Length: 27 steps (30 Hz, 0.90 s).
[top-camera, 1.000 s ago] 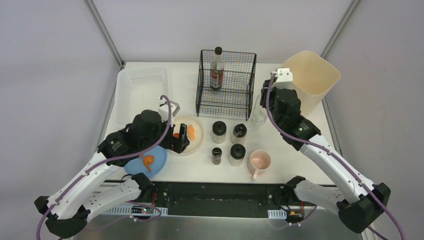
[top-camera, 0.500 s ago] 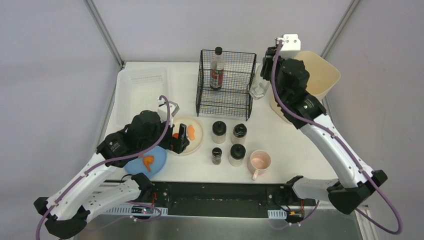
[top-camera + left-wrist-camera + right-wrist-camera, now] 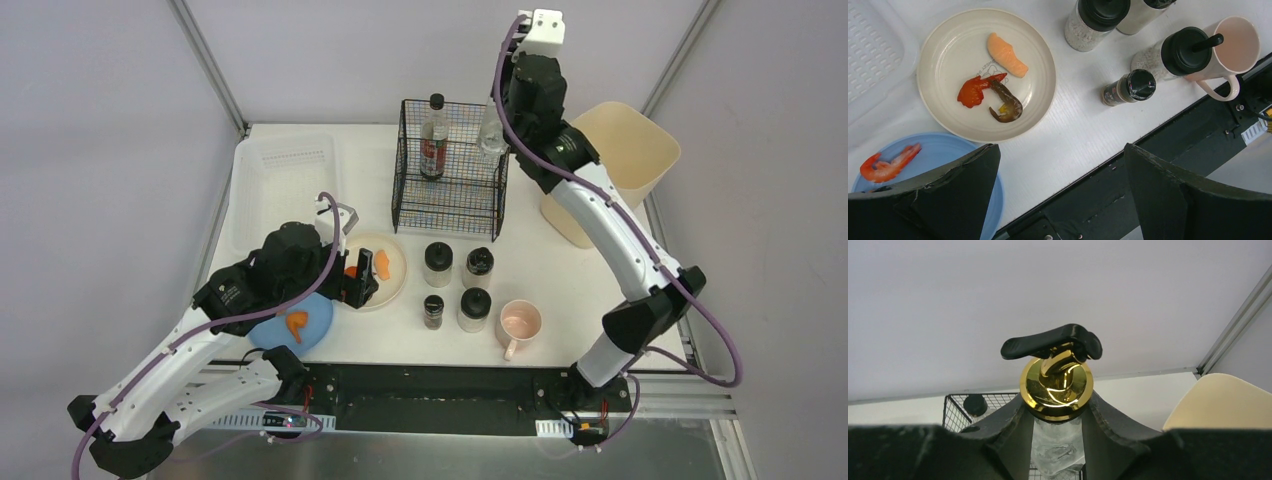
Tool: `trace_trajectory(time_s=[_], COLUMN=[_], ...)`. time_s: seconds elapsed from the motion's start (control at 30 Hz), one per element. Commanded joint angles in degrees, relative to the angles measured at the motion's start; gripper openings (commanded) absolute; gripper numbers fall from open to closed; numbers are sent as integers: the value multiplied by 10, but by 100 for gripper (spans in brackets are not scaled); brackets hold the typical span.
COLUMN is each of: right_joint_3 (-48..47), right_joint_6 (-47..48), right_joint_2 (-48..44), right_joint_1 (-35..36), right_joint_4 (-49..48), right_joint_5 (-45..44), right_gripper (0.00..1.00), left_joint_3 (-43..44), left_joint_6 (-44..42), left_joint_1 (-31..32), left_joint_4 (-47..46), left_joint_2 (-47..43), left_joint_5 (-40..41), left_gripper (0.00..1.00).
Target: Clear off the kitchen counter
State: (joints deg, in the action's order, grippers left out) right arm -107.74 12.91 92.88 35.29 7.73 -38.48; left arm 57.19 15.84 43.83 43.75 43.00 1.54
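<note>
The right gripper (image 3: 1057, 427) is clenched on a clear bottle (image 3: 1056, 390). Its dark, rough-faced fingers (image 3: 1010, 432) press the transparent neck from both sides, just under a shiny gold collar topped by a curved black pour lever. In the top view the arm lifts this bottle above the 3 o'clock rim of the black wire basket (image 3: 452, 190), clear of the surface.

The left gripper (image 3: 1059, 148) is spread wide and grasps nothing. It hangs over the kitchen counter (image 3: 570, 270), the broad matte white tabletop under everything, with bare surface showing between its blunt black fingers (image 3: 948, 195).

At 11 o'clock from that gap lies a round glossy cream plate (image 3: 938, 75) carrying a pale orange salmon slice (image 3: 1006, 55), a red piece (image 3: 973, 91) and a curled brown shrimp (image 3: 1005, 102). At 8 o'clock, a smooth blue plate (image 3: 953, 150) holds an orange shrimp (image 3: 888, 164). At 1 o'clock stand four black-lidded shaker jars (image 3: 455, 285) and a pink mug (image 3: 520, 325).

On the counter, the basket sits at 12 o'clock with a dark sauce bottle (image 3: 434, 135) upright inside. A translucent ribbed tray (image 3: 280, 180) lies at 10 o'clock, and a cream square-mouthed bin (image 3: 625, 160) stands at 2 o'clock.
</note>
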Motion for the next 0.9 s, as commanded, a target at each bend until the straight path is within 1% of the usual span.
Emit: trace_trajectory(time_s=[0.0,0.17,0.43,0.63,0.87], right_joint_3=[-88,-159,-250,-248,-178], right_joint_6=[6,6,19,20,-19], right_joint_2=[30,102,192,224,226], right_joint_1=[2,3,2,1,-3], right_joint_4=[-109,-116,-120,-133,-141], right_joint_5=[-51,-79,-107,-129,-152], right_gripper=[0,0,0,0,0], left_joint_3=[-4,-7,-29,-28,-28], left_joint_6=[-12,-18,-30,-35,-39], left_joint_1=[0,-1,-1,-1,0], left_joint_4=[-14,-15,-28,-34,-34], left_joint_2=[-5,0,-10,-15,-24], left_joint_5=[-4,-7,-12,-36,-40], left_gripper=[99,100,100,100,100])
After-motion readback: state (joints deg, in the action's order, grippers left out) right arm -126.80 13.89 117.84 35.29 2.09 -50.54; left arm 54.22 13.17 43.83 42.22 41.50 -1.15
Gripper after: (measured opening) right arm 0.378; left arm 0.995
